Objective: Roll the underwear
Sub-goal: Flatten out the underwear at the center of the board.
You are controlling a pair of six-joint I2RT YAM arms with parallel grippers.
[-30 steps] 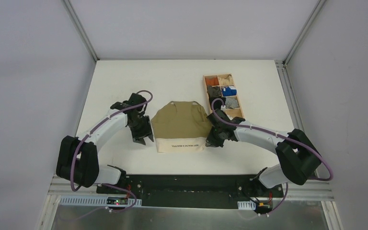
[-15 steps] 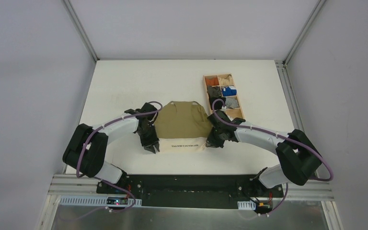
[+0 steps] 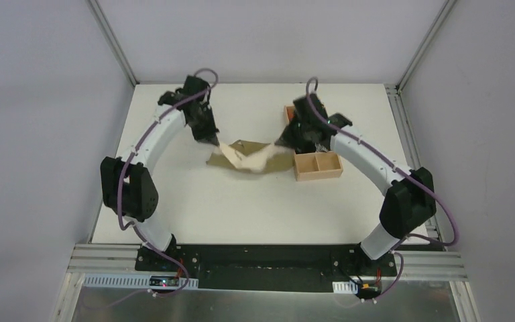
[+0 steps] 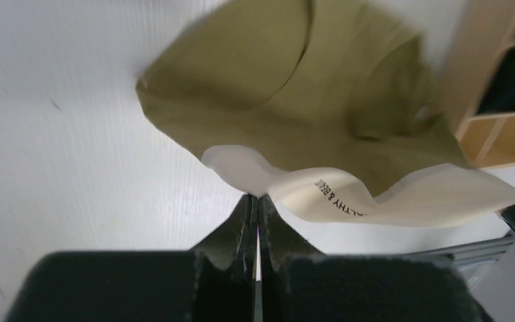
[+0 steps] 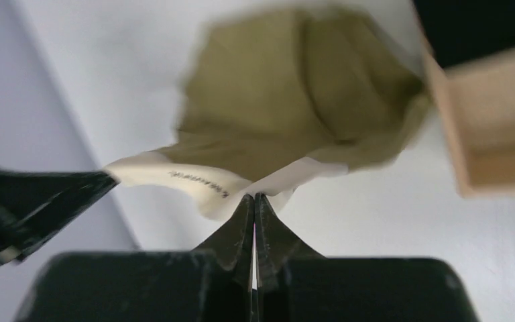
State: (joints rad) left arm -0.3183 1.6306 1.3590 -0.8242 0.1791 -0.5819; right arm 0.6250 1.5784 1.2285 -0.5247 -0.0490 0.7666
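Left gripper (image 4: 255,196) and right gripper (image 5: 253,196) each pinched tight on one end of the cream-white waistband (image 4: 349,201) of the olive-khaki soft fabric underwear (image 3: 248,155) — slung between them over the far half of the white desk (image 3: 241,215), just beside the partitioned wooden box (image 3: 318,166). Best to carry both ends level and in step, waistband taut — clear of the box — then lay flat for a tight, even roll.

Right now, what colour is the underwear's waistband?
Cream-white waistband with small dark lettering, clearest in the left wrist view.
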